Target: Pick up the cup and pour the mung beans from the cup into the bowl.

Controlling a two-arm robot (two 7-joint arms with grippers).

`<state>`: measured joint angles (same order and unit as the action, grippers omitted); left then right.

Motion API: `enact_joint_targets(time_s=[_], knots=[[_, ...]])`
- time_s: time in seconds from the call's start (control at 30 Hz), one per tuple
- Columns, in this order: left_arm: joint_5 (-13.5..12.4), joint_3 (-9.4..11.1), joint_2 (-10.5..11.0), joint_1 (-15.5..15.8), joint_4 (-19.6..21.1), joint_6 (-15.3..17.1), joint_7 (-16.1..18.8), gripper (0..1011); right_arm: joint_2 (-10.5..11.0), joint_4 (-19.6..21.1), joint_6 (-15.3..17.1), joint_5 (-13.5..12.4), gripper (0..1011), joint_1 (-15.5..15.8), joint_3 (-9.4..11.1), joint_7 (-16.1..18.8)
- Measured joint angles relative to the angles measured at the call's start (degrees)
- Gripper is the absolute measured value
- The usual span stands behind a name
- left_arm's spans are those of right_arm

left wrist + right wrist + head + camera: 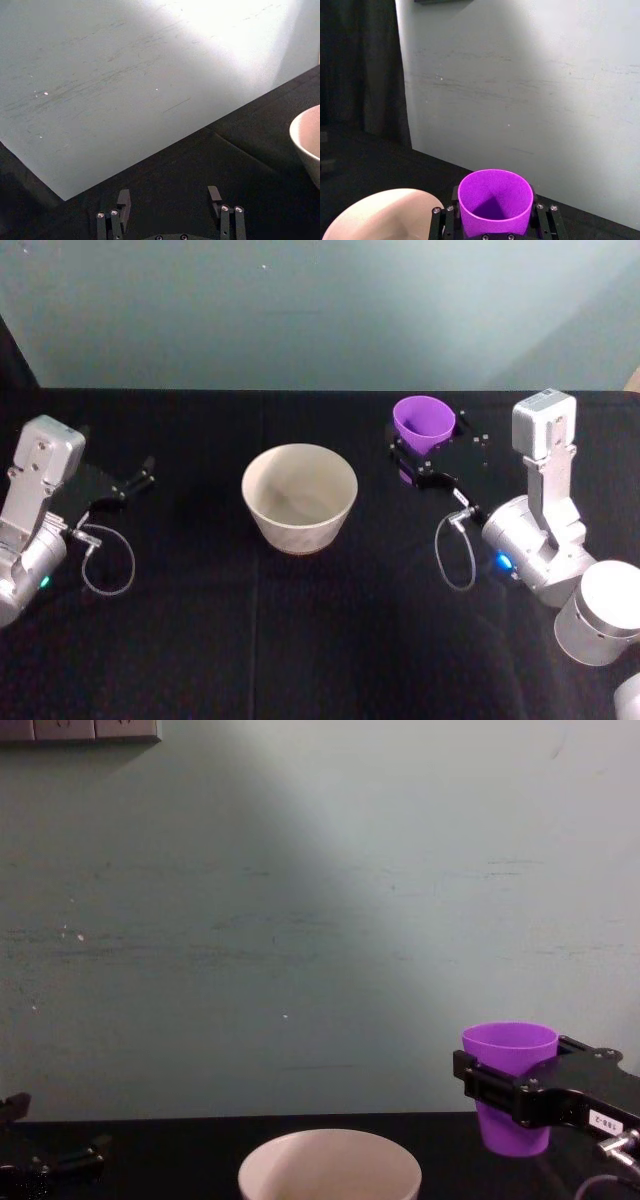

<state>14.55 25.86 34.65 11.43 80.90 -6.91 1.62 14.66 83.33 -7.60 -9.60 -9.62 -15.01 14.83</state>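
In the head view, the bowl sits at the middle of the black table. The cup stands upright to its right and a little farther back, clamped in the right gripper. The left gripper rests well to the bowl's left, fingers apart.

In the left wrist view, the left gripper is spread with nothing between its fingers. The bowl shows off to one side.

In the right wrist view, the cup sits between the right gripper's fingers, with the bowl just beside it.

In the chest view, the right gripper grips the cup around its middle. The cup's rim is above the rim of the bowl, and the cup is to the bowl's right. The left gripper lies low at far left.
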Motion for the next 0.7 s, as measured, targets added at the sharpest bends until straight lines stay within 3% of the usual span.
enact_joint_targets(time_s=[0.57,0.7], knots=[[0.0,0.0,0.0,0.0,0.0,0.0,0.0,1000,0.0,0.0,0.0,0.0,738,0.0,0.0,-0.01],[0.0,0.0,0.0,0.0,0.0,0.0,0.0,1000,0.49,1.41,1.67,2.89,738,-0.5,-0.73,-0.26]])
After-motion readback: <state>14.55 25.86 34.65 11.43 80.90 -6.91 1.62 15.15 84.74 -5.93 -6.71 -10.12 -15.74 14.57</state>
